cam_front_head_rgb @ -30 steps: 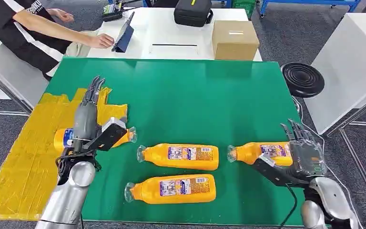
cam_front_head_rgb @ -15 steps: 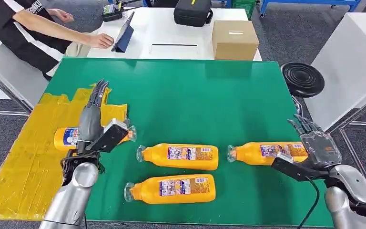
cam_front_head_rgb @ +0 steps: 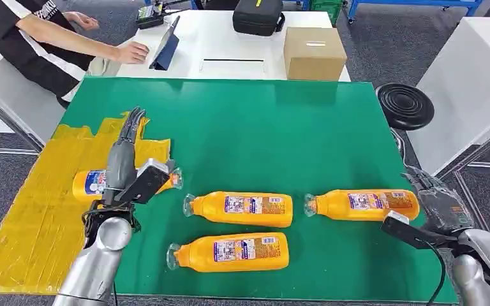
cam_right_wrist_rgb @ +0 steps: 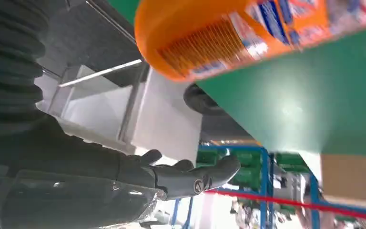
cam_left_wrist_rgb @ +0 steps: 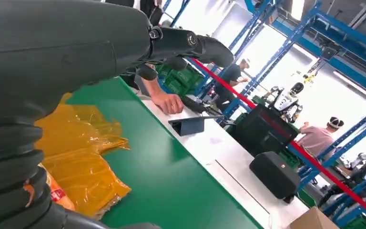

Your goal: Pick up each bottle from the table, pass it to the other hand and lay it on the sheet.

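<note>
In the head view, three bottles (cam_front_head_rgb: pixel 241 210) lay on the green bench (cam_front_head_rgb: pixel 261 127), a fourth (cam_front_head_rgb: pixel 92 183) on the yellow sheet (cam_front_head_rgb: pixel 25 217) under the left hand (cam_front_head_rgb: pixel 124 156), whose fingers (cam_front_head_rgb: pixel 131 121) stretched straight, grasping nothing. The right hand (cam_front_head_rgb: pixel 437 204) hung off the bench's edge, released. In the right wrist view, its fingers (cam_right_wrist_rgb: pixel 195 179) were spread beside the nearest bottle's base (cam_right_wrist_rgb: pixel 248 33).
</note>
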`<state>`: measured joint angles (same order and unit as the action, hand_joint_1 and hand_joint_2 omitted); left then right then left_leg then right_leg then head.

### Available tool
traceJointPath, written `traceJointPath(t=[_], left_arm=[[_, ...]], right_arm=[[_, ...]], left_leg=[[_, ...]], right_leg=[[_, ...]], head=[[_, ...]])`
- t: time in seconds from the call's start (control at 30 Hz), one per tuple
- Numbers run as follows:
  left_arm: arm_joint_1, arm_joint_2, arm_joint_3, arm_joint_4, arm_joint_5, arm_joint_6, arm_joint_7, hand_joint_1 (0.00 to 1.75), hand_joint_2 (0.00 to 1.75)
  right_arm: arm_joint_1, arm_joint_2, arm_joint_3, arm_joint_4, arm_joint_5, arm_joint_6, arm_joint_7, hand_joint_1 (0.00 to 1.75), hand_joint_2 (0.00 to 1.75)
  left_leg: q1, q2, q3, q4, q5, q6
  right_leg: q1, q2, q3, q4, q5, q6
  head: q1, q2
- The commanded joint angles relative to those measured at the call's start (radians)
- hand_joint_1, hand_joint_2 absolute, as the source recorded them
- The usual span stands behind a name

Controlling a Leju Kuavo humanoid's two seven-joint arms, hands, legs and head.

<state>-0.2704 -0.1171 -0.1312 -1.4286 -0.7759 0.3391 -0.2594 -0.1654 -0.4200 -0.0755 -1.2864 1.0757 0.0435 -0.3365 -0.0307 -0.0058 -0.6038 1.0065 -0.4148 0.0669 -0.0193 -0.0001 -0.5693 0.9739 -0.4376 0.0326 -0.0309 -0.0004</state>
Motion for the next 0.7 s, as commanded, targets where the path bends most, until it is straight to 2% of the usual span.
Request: traceJointPath(t=[0.03, 0.27, 0.57, 0.7], left_arm=[[-0.022, 0.005, -0.021, 0.111, 0.012, 0.015, -0.017, 0.00, 1.75], [-0.028, 0.004, -0.025, 0.113, 0.012, 0.015, -0.017, 0.00, 1.75], [-0.034, 0.010, -0.036, 0.135, 0.029, 0.018, -0.012, 0.00, 1.75], [-0.025, 0.016, -0.029, 0.143, 0.041, 0.032, -0.014, 0.00, 1.75]], right_arm=[[-0.027, 0.071, -0.052, 0.202, 0.044, -0.026, 0.000, 0.00, 1.75], [-0.048, 0.084, -0.049, 0.250, 0.086, -0.053, 0.020, 0.00, 1.75], [-0.176, 0.141, -0.037, 0.475, 0.165, -0.228, -0.008, 0.00, 1.75], [-0.240, 0.147, 0.001, 0.557, 0.184, -0.276, -0.014, 0.00, 1.75]], left_leg=[[0.002, -0.001, 0.004, -0.003, 0.001, -0.006], [0.002, 0.001, 0.003, -0.002, 0.000, -0.006], [0.003, 0.003, 0.004, -0.003, 0.001, -0.008], [0.002, 0.003, 0.003, -0.002, 0.001, -0.005]], right_leg=[[0.002, -0.001, 0.005, -0.004, 0.001, -0.003], [0.001, 0.000, 0.003, -0.003, 0.001, -0.002], [0.002, 0.002, 0.004, -0.005, 0.003, -0.003], [0.001, 0.002, 0.003, -0.002, 0.002, -0.002]], head=[[0.000, 0.000], [0.000, 0.000], [0.000, 0.000], [0.000, 0.000]])
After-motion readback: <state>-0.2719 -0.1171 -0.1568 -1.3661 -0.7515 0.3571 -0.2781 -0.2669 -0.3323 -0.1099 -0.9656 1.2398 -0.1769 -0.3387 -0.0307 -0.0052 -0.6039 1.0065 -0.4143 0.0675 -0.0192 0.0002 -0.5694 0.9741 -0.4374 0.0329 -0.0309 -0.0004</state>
